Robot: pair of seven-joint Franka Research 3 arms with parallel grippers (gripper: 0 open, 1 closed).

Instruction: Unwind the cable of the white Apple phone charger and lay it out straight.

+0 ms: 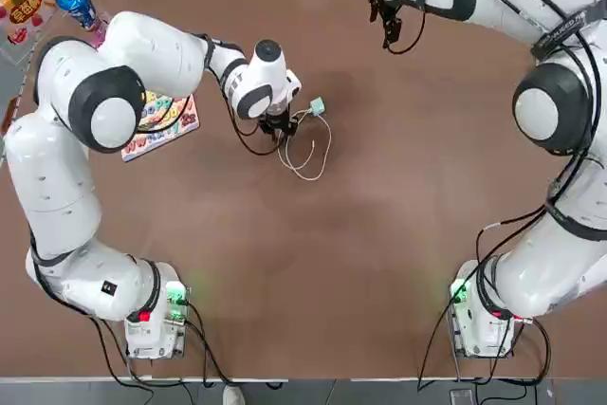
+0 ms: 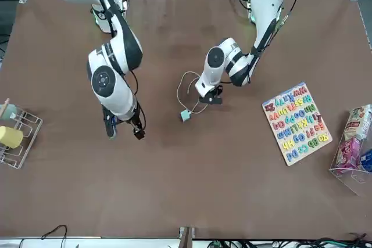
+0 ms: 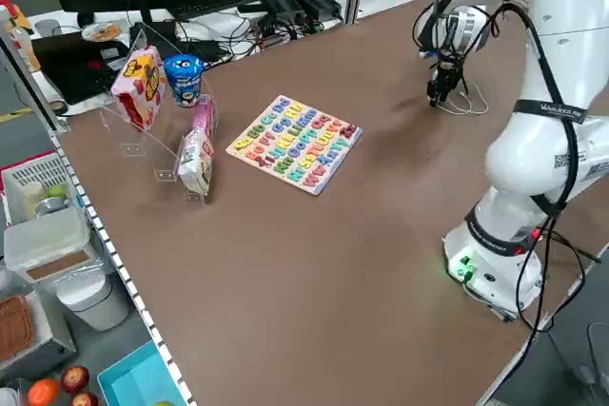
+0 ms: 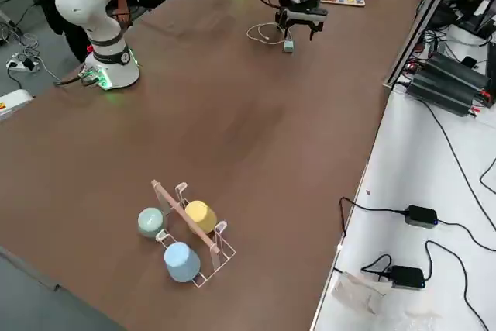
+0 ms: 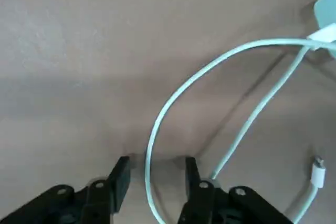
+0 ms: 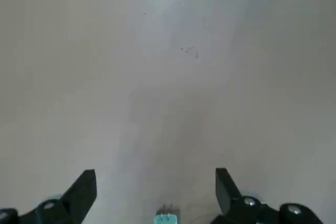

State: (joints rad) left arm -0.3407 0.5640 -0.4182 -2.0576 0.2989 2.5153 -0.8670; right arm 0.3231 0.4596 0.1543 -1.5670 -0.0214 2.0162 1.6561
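Cable (image 5: 173, 95), white, looped mid-tabletop (image 1: 379, 253) beside its charger cube (image 1: 317, 105): left pincer (image 5: 155, 174) half-open astride one strand, nothing yet gripped, best closed squarely before drawing outward; right pincer (image 6: 156, 190) fully spread, empty, hovering nearby.

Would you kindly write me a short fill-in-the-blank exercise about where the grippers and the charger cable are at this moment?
1. The left gripper stands low over the table with a strand of the ____ between its fingers.
2. The white Apple phone charger lies on the table, beside the ____ gripper.
3. The right gripper hangs with its fingers spread ____ and nothing between them.
4. The cable lies in ____, not straight.

Missing words: cable; left; wide; loops
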